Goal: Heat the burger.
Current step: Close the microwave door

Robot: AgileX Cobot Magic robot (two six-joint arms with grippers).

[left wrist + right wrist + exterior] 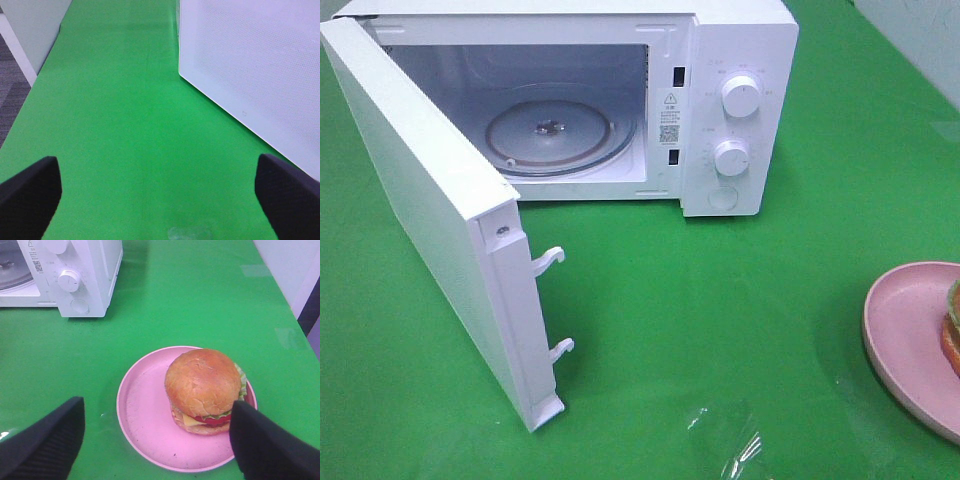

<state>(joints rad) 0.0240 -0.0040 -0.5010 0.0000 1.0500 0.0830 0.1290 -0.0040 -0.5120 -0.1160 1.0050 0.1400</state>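
Note:
The burger (pixel 202 385), with a glossy brown bun, lettuce, tomato and cheese, sits on the right half of a pink plate (pixel 145 415). My right gripper (pixel 157 445) hovers over the near side of that plate, open, one finger off the plate's edge and the other close beside the burger. In the high view only a sliver of the burger (pixel 952 330) and part of the plate (pixel 900 340) show at the right edge. My left gripper (pixel 157 200) is open above bare green cloth, holding nothing. Neither gripper appears in the high view.
The white microwave (pixel 730 100) stands at the back with its door (pixel 430 220) swung wide toward the front left and its glass turntable (pixel 550 135) bare. The door's outer panel (pixel 260 75) lies close to my left gripper. Green cloth covers the table.

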